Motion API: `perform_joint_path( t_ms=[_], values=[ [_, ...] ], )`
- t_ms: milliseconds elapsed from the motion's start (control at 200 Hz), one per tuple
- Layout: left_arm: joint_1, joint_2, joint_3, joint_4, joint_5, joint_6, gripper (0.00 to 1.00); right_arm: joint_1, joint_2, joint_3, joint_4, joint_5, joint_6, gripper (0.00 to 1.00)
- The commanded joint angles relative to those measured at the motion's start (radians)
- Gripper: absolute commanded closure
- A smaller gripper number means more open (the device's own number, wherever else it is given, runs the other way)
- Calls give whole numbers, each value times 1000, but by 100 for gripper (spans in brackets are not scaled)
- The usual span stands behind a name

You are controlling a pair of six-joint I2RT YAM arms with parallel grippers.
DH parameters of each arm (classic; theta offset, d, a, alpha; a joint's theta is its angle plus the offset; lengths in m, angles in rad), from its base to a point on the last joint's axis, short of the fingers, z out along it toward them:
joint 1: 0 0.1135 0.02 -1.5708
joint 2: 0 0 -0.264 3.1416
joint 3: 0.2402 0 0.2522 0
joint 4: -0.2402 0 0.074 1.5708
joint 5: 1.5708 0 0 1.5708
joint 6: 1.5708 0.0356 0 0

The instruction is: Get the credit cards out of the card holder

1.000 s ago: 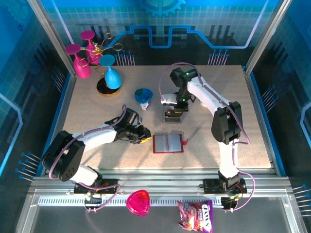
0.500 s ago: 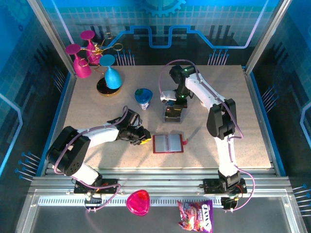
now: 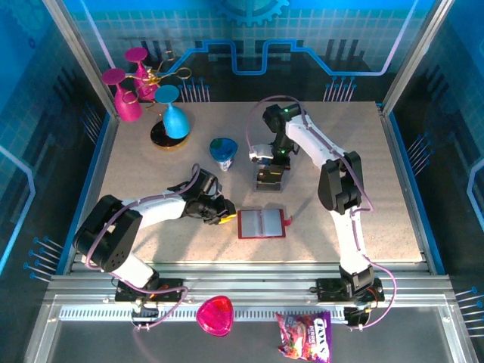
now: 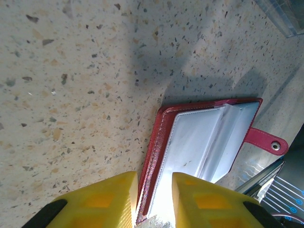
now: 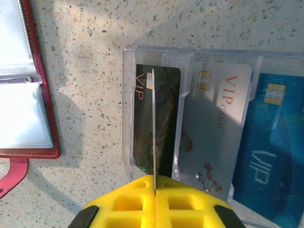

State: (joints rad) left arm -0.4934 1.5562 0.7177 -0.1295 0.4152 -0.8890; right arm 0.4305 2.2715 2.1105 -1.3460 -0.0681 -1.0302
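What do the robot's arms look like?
The left arm and right arm are white tubes with black joints, and thin purple cables loop along them. The left end effector and right end effector have chunky yellow fingers with black patches.

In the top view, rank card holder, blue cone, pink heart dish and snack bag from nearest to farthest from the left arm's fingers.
1. card holder, directly to their right
2. blue cone, toward the far side
3. pink heart dish, past the near edge
4. snack bag, near edge, further right
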Motion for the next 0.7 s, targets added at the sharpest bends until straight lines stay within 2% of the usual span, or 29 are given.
perform_joint_path(
  t_ms=[0, 250, 375, 695],
  values=[
    [10, -4, 7, -2, 16, -1, 74, -12, 35, 22, -34, -29, -15, 100],
    [18, -14, -8, 8, 17, -1, 74, -13, 49, 19, -33, -50, -6, 100],
    [19, -20, -6, 3, 19, 4, 74, -14, 49, 22, -33, -47, 2, 90],
    [39, -39, 7, -21, 18, 26, 73, -13, 9, 25, -9, -32, 14, 82]
  ],
)
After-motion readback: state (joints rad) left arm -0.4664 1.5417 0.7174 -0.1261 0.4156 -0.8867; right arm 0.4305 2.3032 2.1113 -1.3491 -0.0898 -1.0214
